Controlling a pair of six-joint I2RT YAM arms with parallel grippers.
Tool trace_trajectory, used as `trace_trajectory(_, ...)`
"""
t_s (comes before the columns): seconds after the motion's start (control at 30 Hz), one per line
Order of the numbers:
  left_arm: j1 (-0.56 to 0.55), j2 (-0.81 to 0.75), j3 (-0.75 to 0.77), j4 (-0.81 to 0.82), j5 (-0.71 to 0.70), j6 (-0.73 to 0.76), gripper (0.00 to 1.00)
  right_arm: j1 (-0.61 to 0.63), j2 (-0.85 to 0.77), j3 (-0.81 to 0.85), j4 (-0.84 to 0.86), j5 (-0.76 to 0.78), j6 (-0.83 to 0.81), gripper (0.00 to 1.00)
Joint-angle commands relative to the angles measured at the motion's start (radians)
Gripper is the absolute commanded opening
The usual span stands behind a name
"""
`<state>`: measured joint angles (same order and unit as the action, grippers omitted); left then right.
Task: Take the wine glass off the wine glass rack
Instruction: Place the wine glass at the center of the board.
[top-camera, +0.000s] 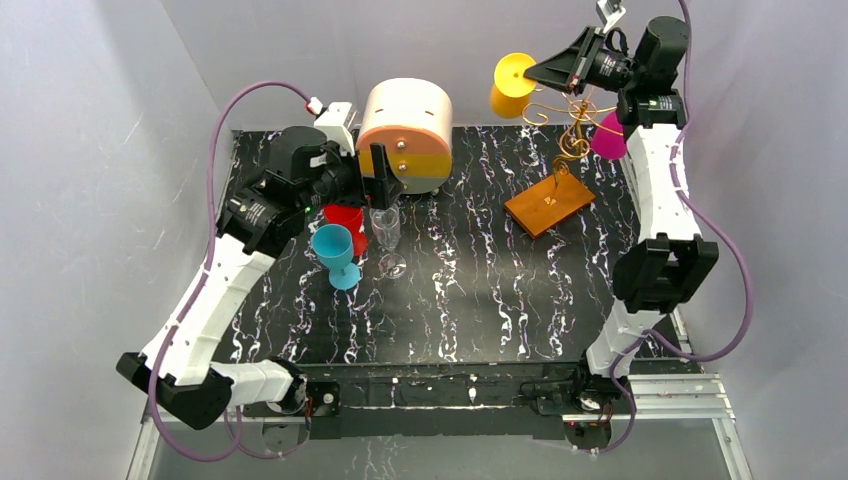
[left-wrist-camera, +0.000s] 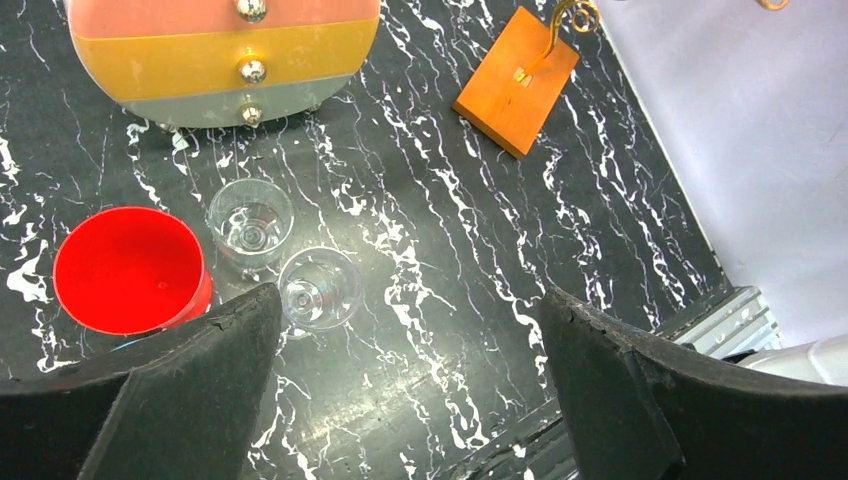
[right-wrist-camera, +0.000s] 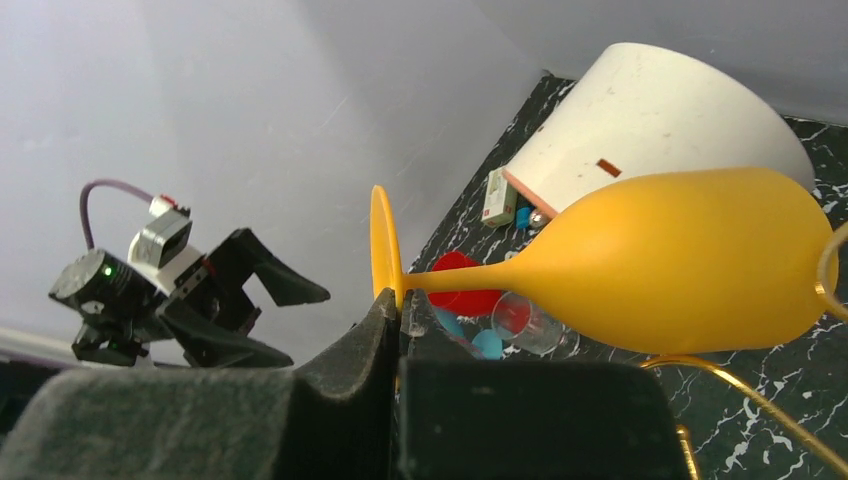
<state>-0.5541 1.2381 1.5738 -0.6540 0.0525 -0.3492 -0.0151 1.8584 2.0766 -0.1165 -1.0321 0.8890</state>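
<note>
You are gripping the yellow wine glass (right-wrist-camera: 690, 260) with the right gripper (right-wrist-camera: 398, 325), whose jaws are pinching narrow on the foot. The glass is upside down in the air at the far right of the scene, just left of the gold scrolls of the wine glass rack (top-camera: 549, 200). The rack is standing on its wooden base on the table (top-camera: 460, 300), nearer than the glass.

The grasp looks done, and I judge that you are now working through the lift-away. In the right wrist view a gold wire arm is running just beside and under the bowl. I cannot tell whether it is touching, so the glass may not be fully clear of the rack yet. Drawing it free and setting it down are what is left. A magenta glass (top-camera: 608, 137) is hanging on the right side of the rack.

Your left gripper (left-wrist-camera: 410, 310) is hanging with its jaws spread wide, holding nothing, above the left-centre of the table. Below it a red cup (left-wrist-camera: 130, 268), a clear glass (left-wrist-camera: 250, 220) and a blue glass (top-camera: 333, 245) are standing upright, close together. The red cup is showing a bare inside. The clear glass looks empty, and so does the blue one as far as the top view shows. At the far edge the round drawer box (top-camera: 405, 130) is sitting with its drawers shut, so its contents are hidden. The pictures are not showing inside the yellow bowl.
</note>
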Motion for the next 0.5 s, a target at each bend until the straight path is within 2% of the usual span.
trace_trajectory(0.0, -0.001, -0.044, 0.005, 0.022, -0.013, -0.024, 0.98, 0.013, -0.097, -0.051, 0.024, -0.083, -0.085, 0.01)
trace_trajectory(0.23, -0.002, -0.051, -0.005, 0.05, 0.025, -0.046, 0.98, 0.079, -0.203, -0.173, -0.02, -0.13, -0.185, 0.01)
trace_trajectory(0.47, -0.001, -0.058, -0.01, 0.103, 0.099, -0.066, 0.98, 0.159, -0.29, -0.266, -0.107, -0.103, -0.29, 0.01)
